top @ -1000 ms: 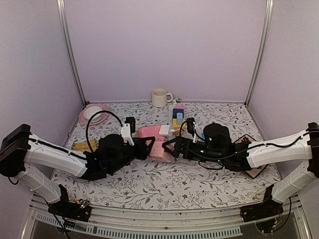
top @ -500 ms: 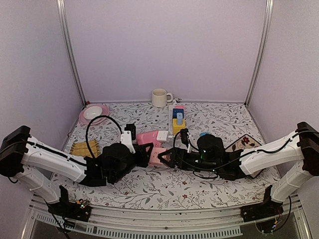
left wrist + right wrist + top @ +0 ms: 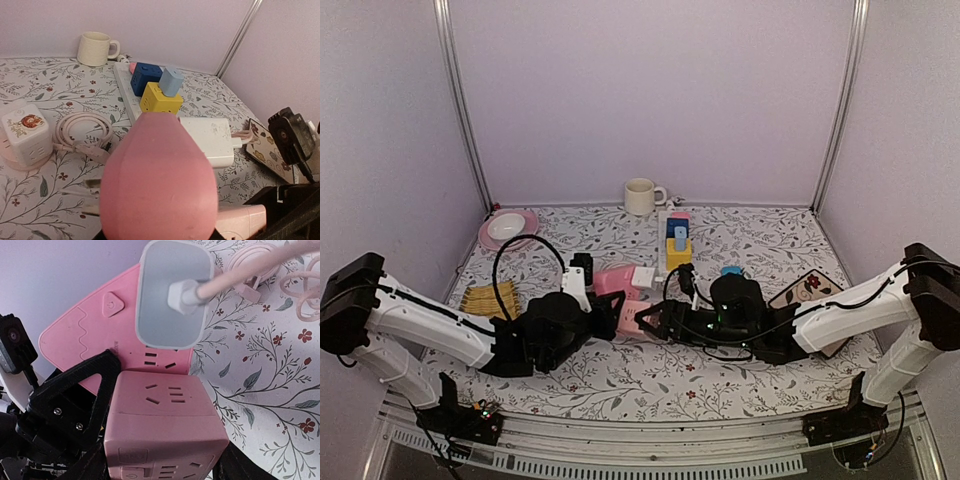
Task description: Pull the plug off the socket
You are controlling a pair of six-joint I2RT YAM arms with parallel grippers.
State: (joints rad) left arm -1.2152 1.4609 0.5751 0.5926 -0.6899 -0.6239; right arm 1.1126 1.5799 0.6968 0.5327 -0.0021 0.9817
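Observation:
A flat pink power strip [image 3: 616, 281] carries a white plug [image 3: 645, 273] with a pink cable [image 3: 235, 277]. A pink cube socket [image 3: 634, 316] sits against the strip's near end. My left gripper [image 3: 608, 314] is shut on the strip, whose rounded end fills the left wrist view [image 3: 160, 185]. My right gripper [image 3: 649, 322] is closing on the pink cube socket [image 3: 165, 425], with a black finger on each side of it. In the right wrist view the white plug [image 3: 172, 295] sits in the strip [image 3: 85, 335] just behind the cube.
A white power strip [image 3: 663, 250] with blue and yellow cube adapters [image 3: 677, 243] lies behind. A cream mug [image 3: 639, 196] stands at the back. A pink plate [image 3: 508, 229] is back left, a yellow bundle [image 3: 490, 295] left, a patterned card [image 3: 807, 288] right. A white cube charger [image 3: 25, 131] lies beside coiled cable.
Both grippers have moved nearer and slightly left, the left one carrying the pink strip and cube down toward the table. The white plug is still seated in the strip.

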